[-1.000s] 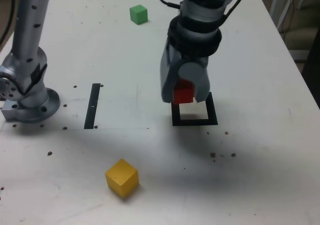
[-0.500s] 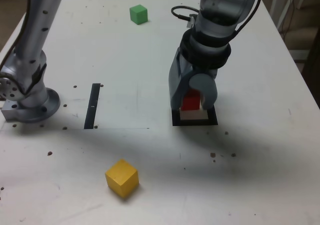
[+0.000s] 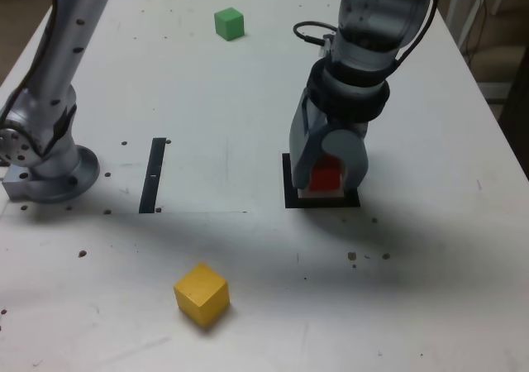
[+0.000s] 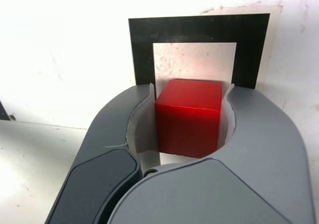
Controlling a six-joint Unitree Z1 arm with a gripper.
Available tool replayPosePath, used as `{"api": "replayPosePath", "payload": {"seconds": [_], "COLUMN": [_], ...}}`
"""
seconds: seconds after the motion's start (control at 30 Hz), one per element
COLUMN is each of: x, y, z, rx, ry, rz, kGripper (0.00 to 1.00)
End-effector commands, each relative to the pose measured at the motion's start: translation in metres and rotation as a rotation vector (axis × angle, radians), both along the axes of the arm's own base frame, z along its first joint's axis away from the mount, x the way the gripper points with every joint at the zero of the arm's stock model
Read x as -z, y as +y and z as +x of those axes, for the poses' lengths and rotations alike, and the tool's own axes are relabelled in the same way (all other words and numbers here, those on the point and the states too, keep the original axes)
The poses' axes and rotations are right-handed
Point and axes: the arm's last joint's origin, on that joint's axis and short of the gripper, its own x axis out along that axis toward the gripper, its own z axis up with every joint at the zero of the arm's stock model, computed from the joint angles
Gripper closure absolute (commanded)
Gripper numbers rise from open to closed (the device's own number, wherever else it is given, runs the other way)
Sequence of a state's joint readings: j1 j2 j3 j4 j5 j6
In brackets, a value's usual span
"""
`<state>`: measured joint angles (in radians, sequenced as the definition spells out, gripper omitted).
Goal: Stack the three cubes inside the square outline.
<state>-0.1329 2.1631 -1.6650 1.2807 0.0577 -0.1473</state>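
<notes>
My gripper (image 3: 329,176) is opening around the red cube (image 3: 327,174) (image 4: 188,117), which is low over the white centre of the square outline (image 3: 289,198) (image 4: 141,40). Whether the cube touches the table I cannot tell. In the wrist view both grey fingers (image 4: 124,134) are at the cube's sides, and the outline's black border shows beyond it. The green cube (image 3: 229,23) sits at the far side of the table. The yellow cube (image 3: 201,293) lies near the front, towards the exterior view's left.
A thin black strip (image 3: 153,174) lies flat on the table to the exterior view's left of the outline. The arm's grey base (image 3: 45,169) stands at the table's left edge. Small dark specks (image 3: 368,256) dot the white table.
The gripper has carried the red cube down and slightly to the exterior view's right, from the outline's far-left corner to low over its centre. Green and yellow cubes have not moved.
</notes>
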Motion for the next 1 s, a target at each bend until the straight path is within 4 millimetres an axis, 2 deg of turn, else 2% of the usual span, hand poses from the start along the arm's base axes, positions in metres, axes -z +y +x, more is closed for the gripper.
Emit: {"api": "replayPosePath", "payload": {"seconds": [0.0, 0.13, 0.47, 0.77, 0.87, 0.97], "x": [0.002, 0.001, 0.002, 0.004, -0.005, -0.023], "y": [0.002, 0.003, 0.005, 0.006, 0.006, 0.006], "z": [0.000, -0.001, -0.003, -0.006, -0.010, -0.018], "rx": [-0.001, 0.000, 0.001, -0.001, 0.002, 0.010], "ry": [0.006, 0.006, 0.019, 0.030, 0.019, -0.021], "rz": [0.003, 0.010, 0.014, 0.017, 0.024, 0.034], "kGripper": [0.66, 0.59, 0.29, 0.08, 0.02, 0.01]}}
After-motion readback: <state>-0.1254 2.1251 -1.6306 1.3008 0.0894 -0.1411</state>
